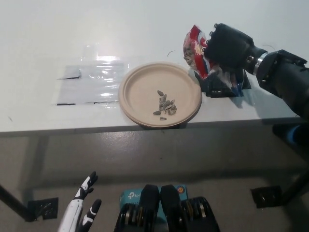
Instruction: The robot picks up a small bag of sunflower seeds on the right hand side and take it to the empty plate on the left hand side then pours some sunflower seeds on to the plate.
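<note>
A tan paper plate lies at the table's front edge with a small heap of sunflower seeds on its right half. My black right hand is shut on the red seed bag, held above the table just past the plate's upper right rim, its opening turned to the left. My white left hand hangs low at the lower left, below the table, fingers apart and holding nothing.
A clear plastic sheet is taped to the white table left of the plate. A dark marker pad lies under the right hand. The table's front edge runs just below the plate.
</note>
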